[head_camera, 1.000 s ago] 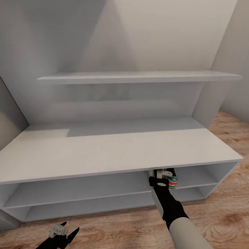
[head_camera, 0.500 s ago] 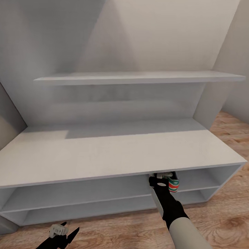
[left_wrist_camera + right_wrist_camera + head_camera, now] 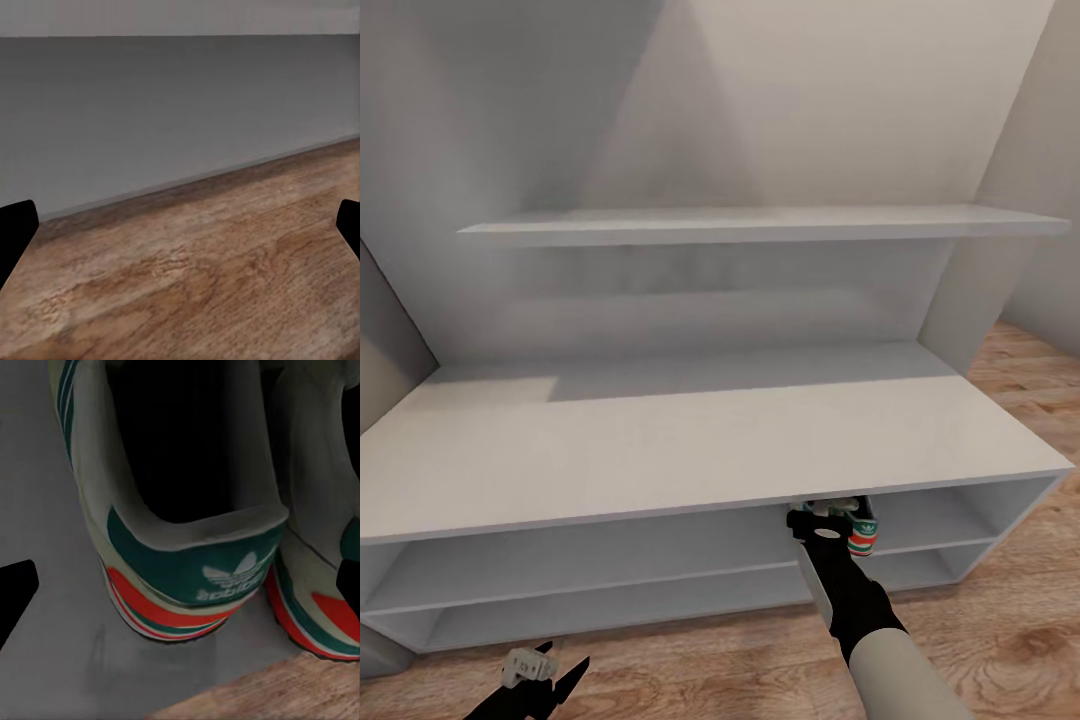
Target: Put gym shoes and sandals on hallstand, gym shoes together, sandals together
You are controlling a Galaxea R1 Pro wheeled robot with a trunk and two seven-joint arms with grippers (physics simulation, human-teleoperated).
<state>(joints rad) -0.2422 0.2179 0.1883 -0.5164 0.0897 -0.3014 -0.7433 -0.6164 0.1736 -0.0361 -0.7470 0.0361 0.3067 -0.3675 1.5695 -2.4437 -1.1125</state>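
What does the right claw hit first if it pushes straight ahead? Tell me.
Most likely the heel of the nearer gym shoe, which sits dead ahead between the open right claw fingers on the rack shelf. A second shoe stands beside it.

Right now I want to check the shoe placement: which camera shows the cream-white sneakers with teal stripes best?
The right wrist view: both cream-white sneakers show heel-on, side by side on the grey shelf. The head view catches just a red-and-teal heel under the pale grey hallstand's top, behind the right gripper. The left wrist view shows wood-plank floor.
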